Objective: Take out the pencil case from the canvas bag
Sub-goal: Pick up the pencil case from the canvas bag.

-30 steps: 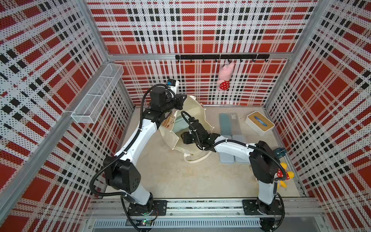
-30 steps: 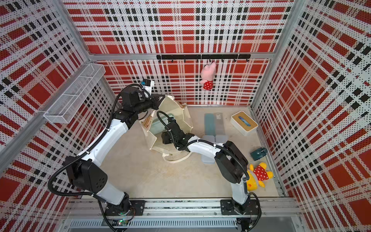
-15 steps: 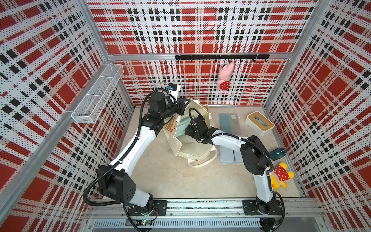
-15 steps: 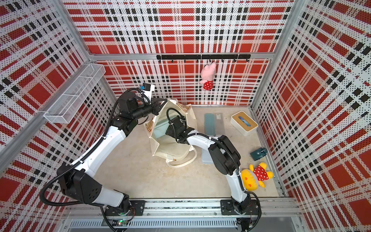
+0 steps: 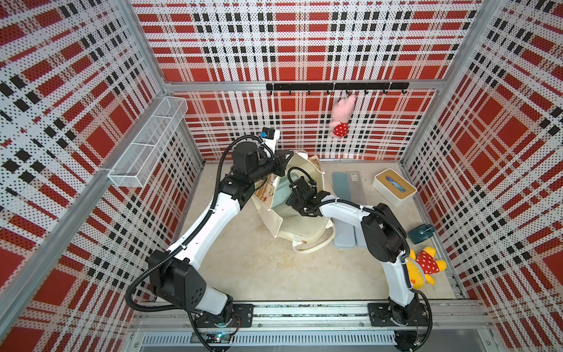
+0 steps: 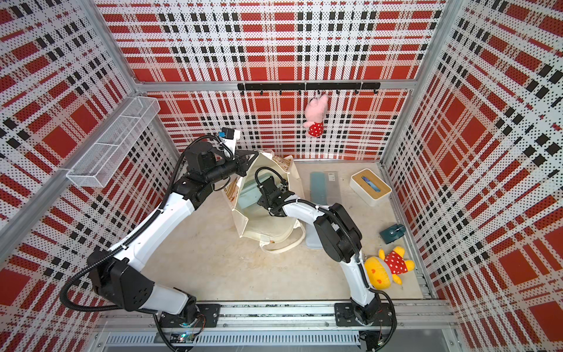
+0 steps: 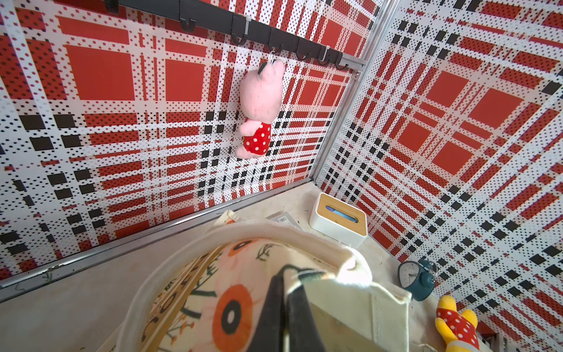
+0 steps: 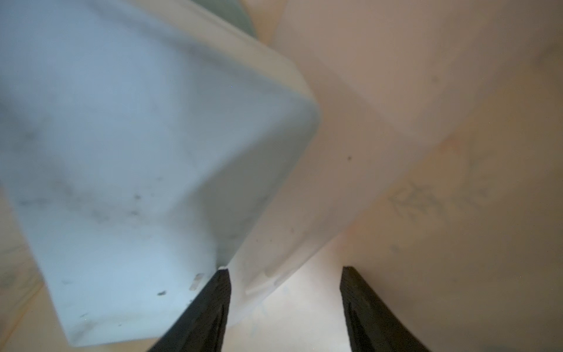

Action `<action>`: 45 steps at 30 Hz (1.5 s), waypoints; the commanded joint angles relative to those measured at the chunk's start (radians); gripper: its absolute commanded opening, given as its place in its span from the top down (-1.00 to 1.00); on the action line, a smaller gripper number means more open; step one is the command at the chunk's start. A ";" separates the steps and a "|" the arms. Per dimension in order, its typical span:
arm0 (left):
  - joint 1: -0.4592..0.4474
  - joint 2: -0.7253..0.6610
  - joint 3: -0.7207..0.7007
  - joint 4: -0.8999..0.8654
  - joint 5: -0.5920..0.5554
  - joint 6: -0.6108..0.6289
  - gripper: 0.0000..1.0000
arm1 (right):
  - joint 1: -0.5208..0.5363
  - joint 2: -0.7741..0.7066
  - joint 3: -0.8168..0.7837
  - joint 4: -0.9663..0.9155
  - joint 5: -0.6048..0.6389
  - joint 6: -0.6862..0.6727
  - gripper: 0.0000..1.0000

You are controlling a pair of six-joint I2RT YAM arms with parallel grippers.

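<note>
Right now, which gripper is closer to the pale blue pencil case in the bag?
Right. The right gripper is open inside the bag, at the pencil case's edge. The left gripper pinches the bag's rim, outside.

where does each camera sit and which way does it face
both top views: high over the front rail, looking down; both arms, canvas bag between them
left wrist: faces the back wall past the left gripper, shut on the bag's rim
right wrist: inside the bag, right gripper open beside the pencil case
shared: every view shows the bag
</note>
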 commanded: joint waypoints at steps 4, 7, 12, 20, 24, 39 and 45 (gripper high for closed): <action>-0.023 -0.065 0.048 0.130 0.002 0.003 1.00 | -0.025 0.039 0.016 -0.020 0.012 0.036 -0.18; -0.037 -0.063 0.061 0.130 0.005 -0.006 1.00 | -0.040 0.036 -0.014 0.051 -0.014 0.046 -0.23; -0.062 -0.063 0.069 0.140 -0.003 -0.024 1.00 | -0.059 0.014 -0.087 0.212 -0.037 0.044 -0.42; -0.076 -0.087 0.078 0.159 -0.015 -0.048 1.00 | -0.068 -0.008 -0.164 0.396 -0.046 0.023 -0.32; -0.075 -0.102 0.077 0.155 -0.029 -0.046 1.00 | -0.071 -0.028 -0.226 0.480 -0.039 0.033 -0.15; -0.028 -0.108 0.040 0.143 -0.075 -0.029 1.00 | -0.056 -0.170 -0.273 0.447 0.070 -0.126 0.10; -0.028 -0.103 0.030 0.138 -0.080 -0.018 1.00 | -0.034 -0.226 -0.275 0.422 0.109 -0.210 0.15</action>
